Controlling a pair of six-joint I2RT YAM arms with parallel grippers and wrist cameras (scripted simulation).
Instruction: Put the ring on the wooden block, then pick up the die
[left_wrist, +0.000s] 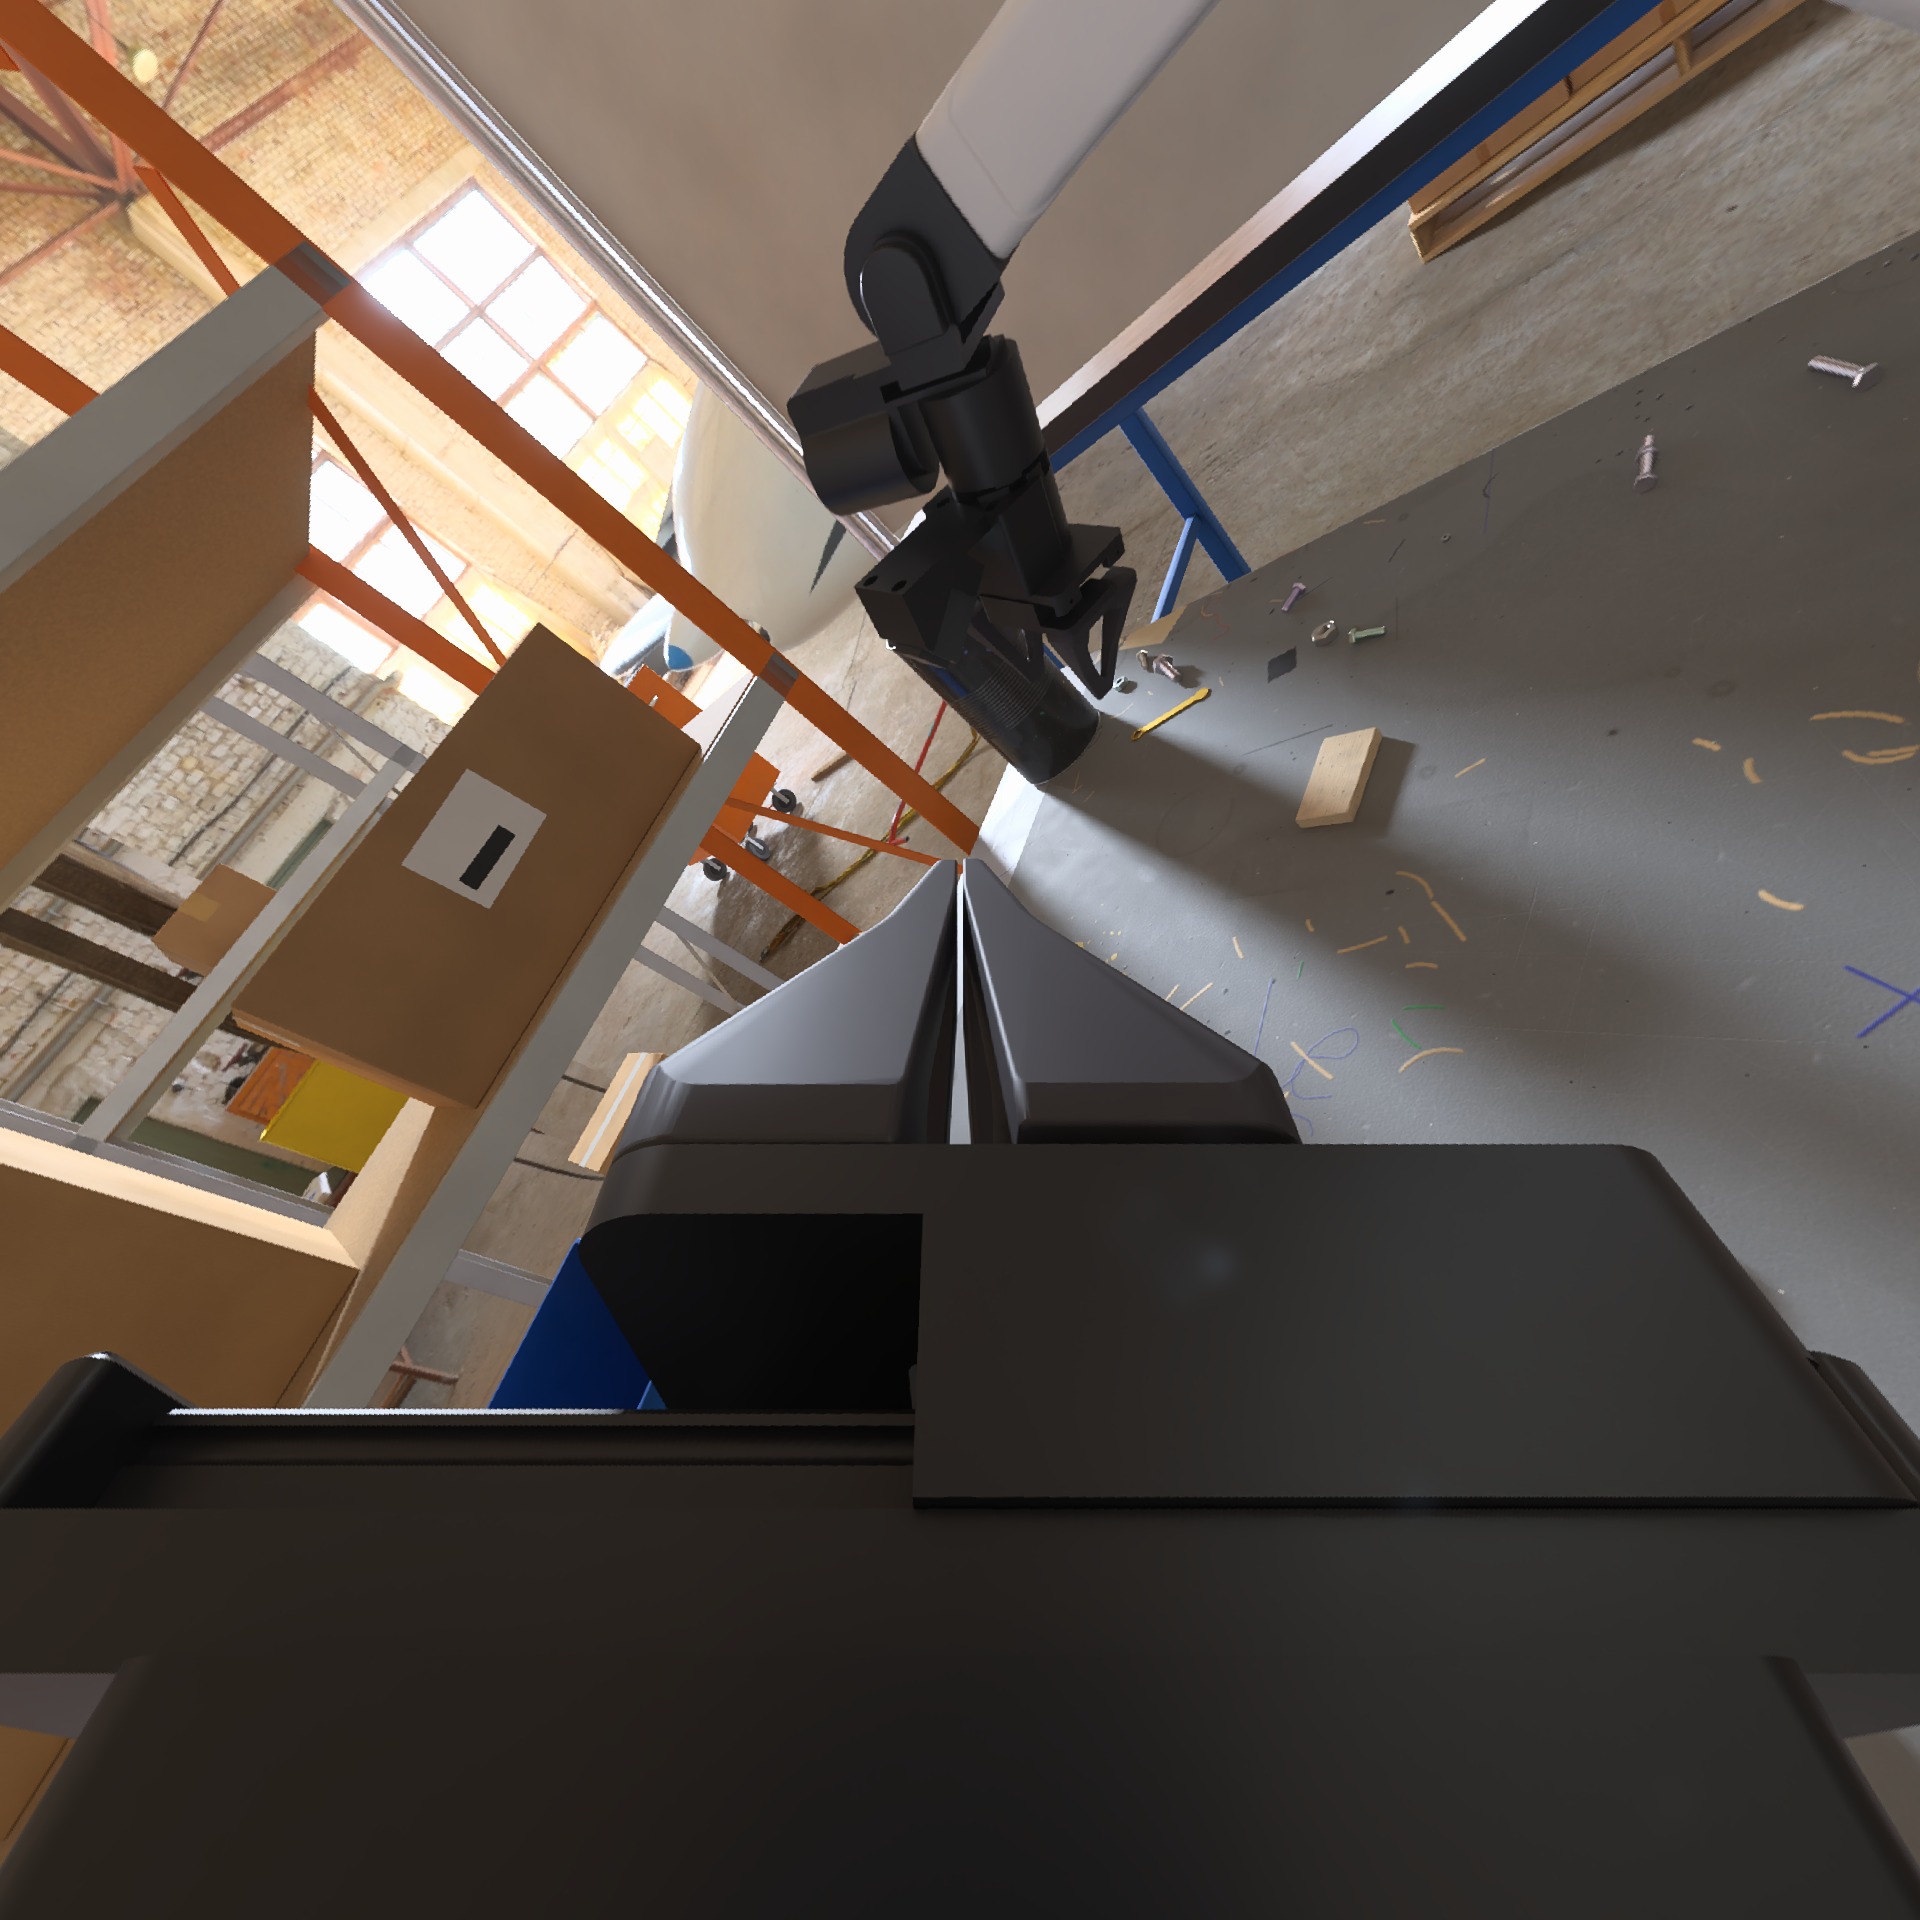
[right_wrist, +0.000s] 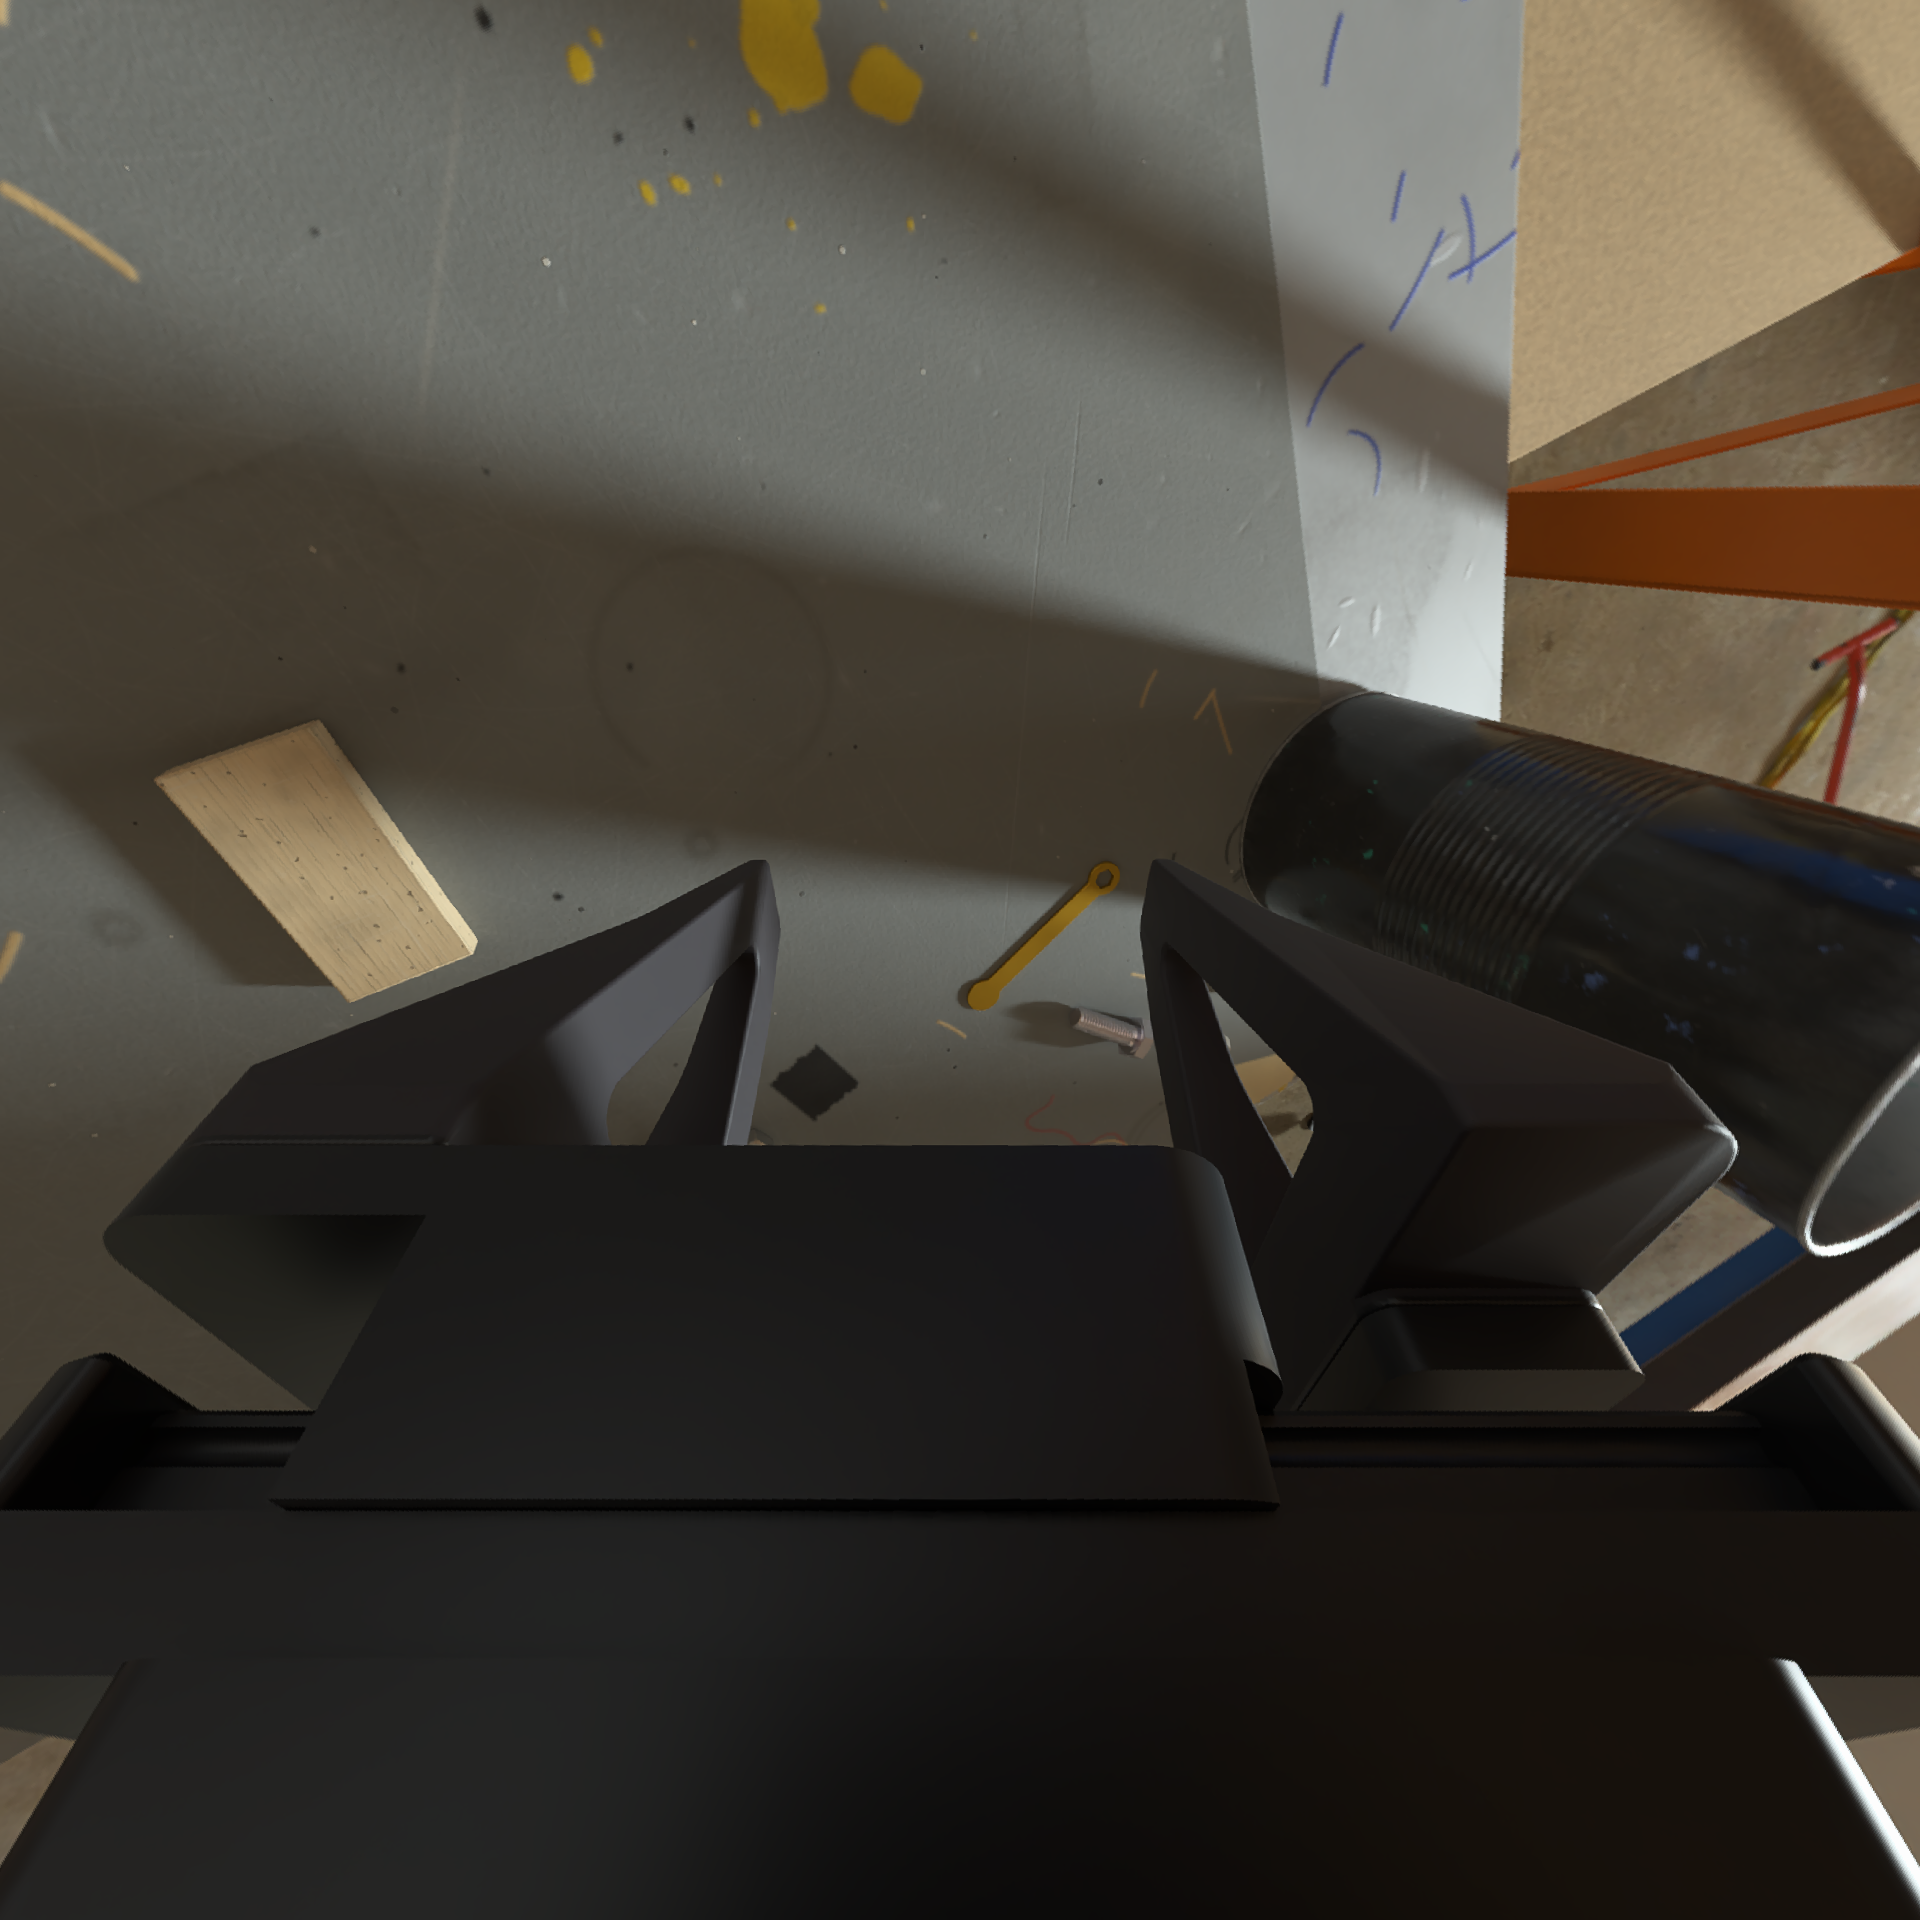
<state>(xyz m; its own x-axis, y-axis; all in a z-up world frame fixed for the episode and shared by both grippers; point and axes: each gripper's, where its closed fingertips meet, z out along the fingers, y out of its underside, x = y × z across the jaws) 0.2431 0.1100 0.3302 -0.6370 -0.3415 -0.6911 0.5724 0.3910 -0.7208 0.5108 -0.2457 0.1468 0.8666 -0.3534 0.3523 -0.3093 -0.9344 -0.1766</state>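
The wooden block (right_wrist: 312, 857) lies flat on the grey table (right_wrist: 623, 416), left of my right gripper (right_wrist: 961, 873), which is open, empty and hovers above the table. A small dark square object (right_wrist: 814, 1081), possibly the die, lies between its fingers. In the left wrist view the block (left_wrist: 1340, 777) lies right of the right gripper (left_wrist: 1081, 665). A small silver ring-shaped piece (left_wrist: 1323, 631) lies beyond the dark square (left_wrist: 1283, 665). My left gripper (left_wrist: 961, 883) is shut and empty, raised off the table.
A black can (right_wrist: 1558, 935) stands upright by the right finger, at the table edge (left_wrist: 1039, 717). A yellow flat wrench (right_wrist: 1044, 935) and a bolt (right_wrist: 1107, 1029) lie under the right gripper. More bolts (left_wrist: 1647, 457) are scattered farther off. Shelving with cardboard boxes (left_wrist: 468, 862) stands beyond the table.
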